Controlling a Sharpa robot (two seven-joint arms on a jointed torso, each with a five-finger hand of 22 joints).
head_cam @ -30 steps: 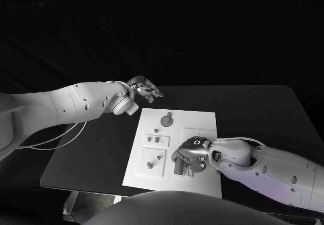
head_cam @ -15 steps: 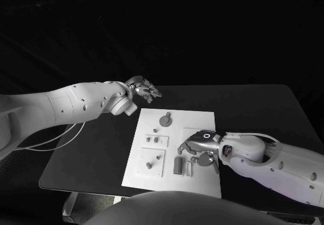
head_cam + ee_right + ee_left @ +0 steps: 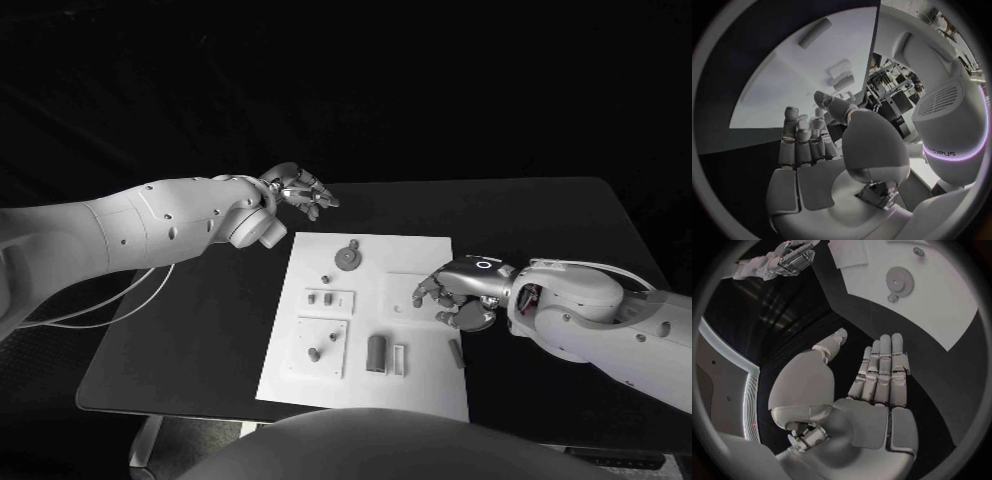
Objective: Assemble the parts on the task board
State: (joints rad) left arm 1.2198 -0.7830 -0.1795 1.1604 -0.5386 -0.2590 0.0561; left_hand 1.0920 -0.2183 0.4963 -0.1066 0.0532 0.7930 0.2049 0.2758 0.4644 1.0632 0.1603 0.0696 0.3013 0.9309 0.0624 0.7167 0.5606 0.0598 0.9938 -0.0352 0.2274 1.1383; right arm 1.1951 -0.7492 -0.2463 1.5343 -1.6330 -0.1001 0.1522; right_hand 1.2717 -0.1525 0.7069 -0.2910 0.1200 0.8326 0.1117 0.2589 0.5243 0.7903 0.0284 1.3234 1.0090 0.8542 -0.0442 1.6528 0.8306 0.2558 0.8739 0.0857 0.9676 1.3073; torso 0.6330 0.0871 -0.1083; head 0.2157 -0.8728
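Observation:
The white task board [image 3: 368,285] lies mid-table. On it are a grey gear [image 3: 349,258], two small pegs [image 3: 329,297], a square plate [image 3: 320,347] with pegs, a dark cylinder [image 3: 376,352], a pale bar [image 3: 400,359] and a dark rod [image 3: 456,352] by the right edge. My right hand [image 3: 459,296] hovers over the board's right edge, fingers apart, holding nothing; the right wrist view shows its palm [image 3: 817,155] bare above the board [image 3: 798,85]. My left hand [image 3: 300,190] is off the board's far left corner, fingers straight and empty [image 3: 876,385], with the gear [image 3: 900,279] nearer me, to its right.
The black table [image 3: 548,230] has bare surface to the right of and behind the board. A thin cable [image 3: 116,300] hangs from my left arm over the table's left edge. My left forearm [image 3: 159,225] spans the far left side.
My right hand has pulled back from the board's near middle toward its right edge, uncovering the cylinder, the bar and the dark rod. The left hand has barely moved.

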